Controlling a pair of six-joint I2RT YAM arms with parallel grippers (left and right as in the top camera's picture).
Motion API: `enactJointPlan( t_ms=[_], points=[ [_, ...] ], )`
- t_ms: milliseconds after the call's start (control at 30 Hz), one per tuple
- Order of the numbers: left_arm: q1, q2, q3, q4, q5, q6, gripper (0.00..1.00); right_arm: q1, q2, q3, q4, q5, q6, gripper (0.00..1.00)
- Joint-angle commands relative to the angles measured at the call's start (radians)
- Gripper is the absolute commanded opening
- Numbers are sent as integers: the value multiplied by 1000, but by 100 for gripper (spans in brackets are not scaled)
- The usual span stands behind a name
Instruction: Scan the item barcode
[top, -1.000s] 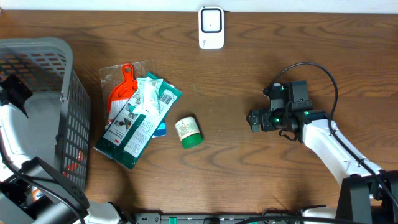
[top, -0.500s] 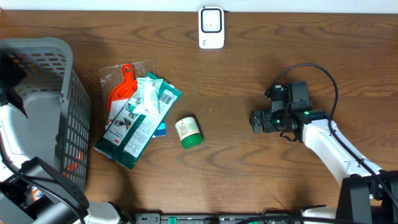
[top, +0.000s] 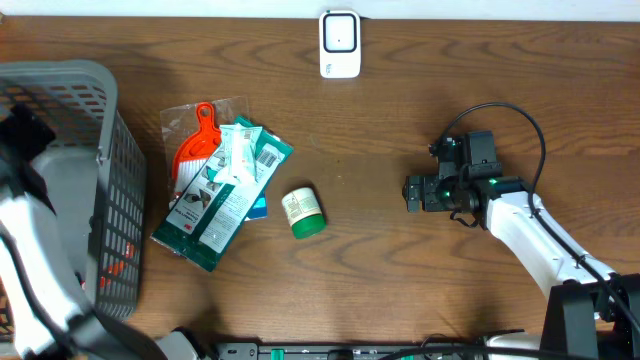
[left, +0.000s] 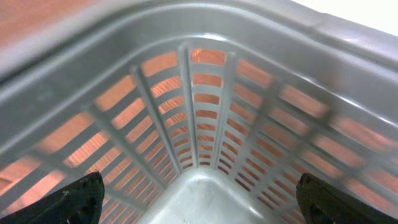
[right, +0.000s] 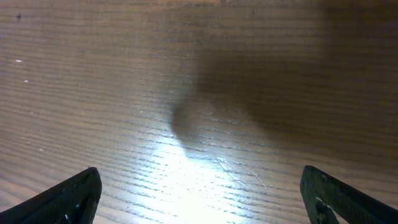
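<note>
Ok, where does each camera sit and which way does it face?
Overhead: above the table, facing straight down on basket, packets, green jar, scanner; left arm and right arm show.
Left wrist: on the left arm, looking into the basket's corner; open left claw, tips at bottom corners.
Right wrist: on the right arm, facing bare wood; open right claw, tips at bottom corners.
Shared: overhead and left wrist both show the basket.

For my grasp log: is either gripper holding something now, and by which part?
Nothing is held. The left gripper is open over the basket, the right gripper open over the table.
</note>
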Motion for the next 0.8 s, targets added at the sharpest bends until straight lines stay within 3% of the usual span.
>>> enactJointPlan(
  t_ms=[0, 133, 267, 367, 500, 767],
  points=[
    [-4, -158, -132, 39, 19, 14, 98, 10, 3, -5, 9, 18, 15, 99],
    [-5, -376, -329, 83, 19, 26, 98, 10, 3, -5, 8, 18, 14, 99],
    [-5, -498, -378, 16, 20, 35, 98, 10, 3, -5, -3, 18, -2, 99],
    [-4, -507, -355, 11, 19, 9, 98, 10, 3, -5, -13, 18, -20, 99],
    [-3, -484, -337, 150, -9, 5, 98, 10, 3, -5, -13, 18, -20, 99],
    [-3, -364, -279, 238, -248, -4, 98, 10, 3, -5, -13, 18, -30, 99]
  ],
)
